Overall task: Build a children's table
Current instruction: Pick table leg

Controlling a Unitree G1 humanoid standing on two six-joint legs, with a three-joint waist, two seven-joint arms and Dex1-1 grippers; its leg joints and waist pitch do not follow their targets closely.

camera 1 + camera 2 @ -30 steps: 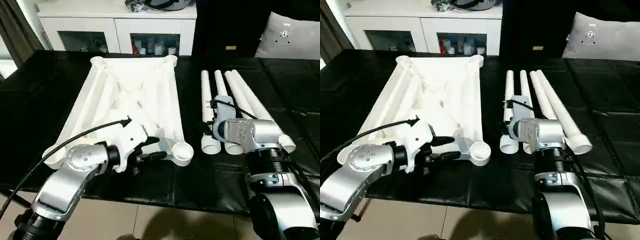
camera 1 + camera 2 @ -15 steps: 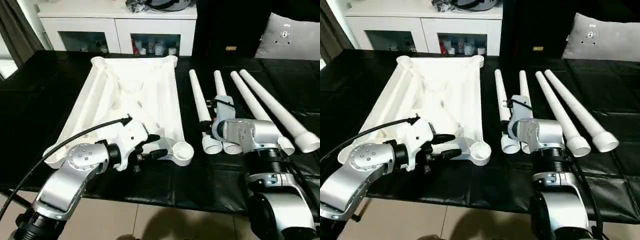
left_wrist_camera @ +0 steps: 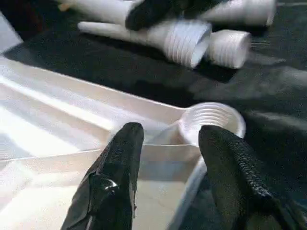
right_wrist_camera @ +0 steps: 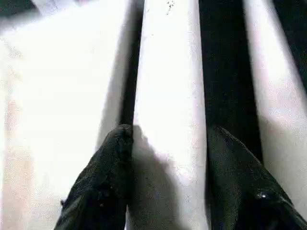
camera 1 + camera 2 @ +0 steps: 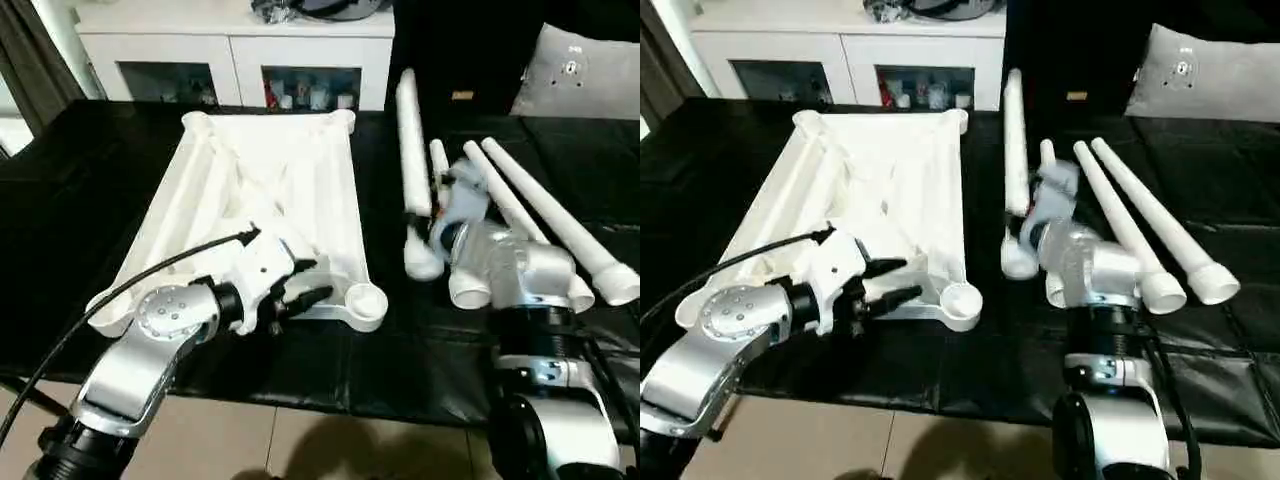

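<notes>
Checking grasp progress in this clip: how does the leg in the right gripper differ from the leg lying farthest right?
The gripped leg is lifted, its far end tipped up off the black surface, between the right gripper fingers. The farthest-right leg lies flat and untouched, angled away to the right. Both are long white tubes with a flared near end.

A black-covered surface (image 5: 80, 200) fills the middle of the frame, bearing the white tabletop (image 5: 270, 190) upside down at centre left, three white legs (image 5: 545, 225) lying at right, and a grey cushion (image 5: 585, 75) at upper right.
</notes>
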